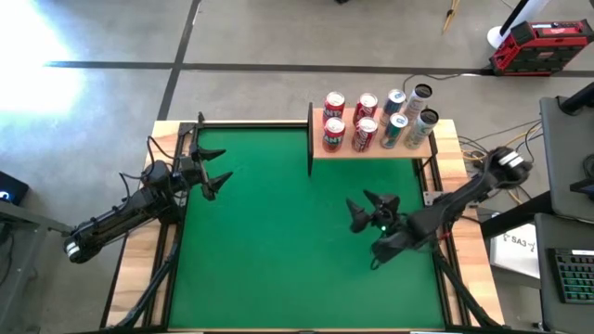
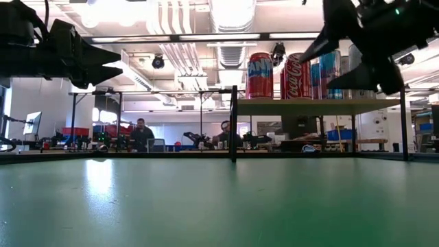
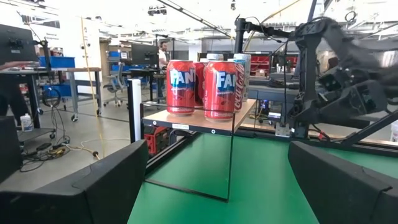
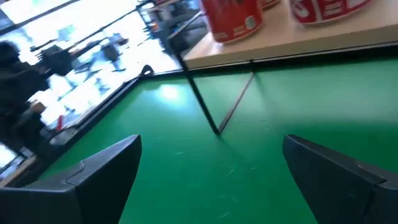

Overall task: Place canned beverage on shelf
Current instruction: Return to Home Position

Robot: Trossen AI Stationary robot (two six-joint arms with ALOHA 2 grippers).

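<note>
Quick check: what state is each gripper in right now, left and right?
Left gripper: jaws open, holding nothing.
Right gripper: jaws open, holding nothing.

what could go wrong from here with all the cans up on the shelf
1. The right gripper, open and empty, hangs above the felt in front of the shelf. A wide swing home might clip the black post or shake the board.
2. The eight cans stand packed in two rows, the front row near the edge, so a knock could tip one off.
The left gripper, open at the far left, poses little risk.
</note>
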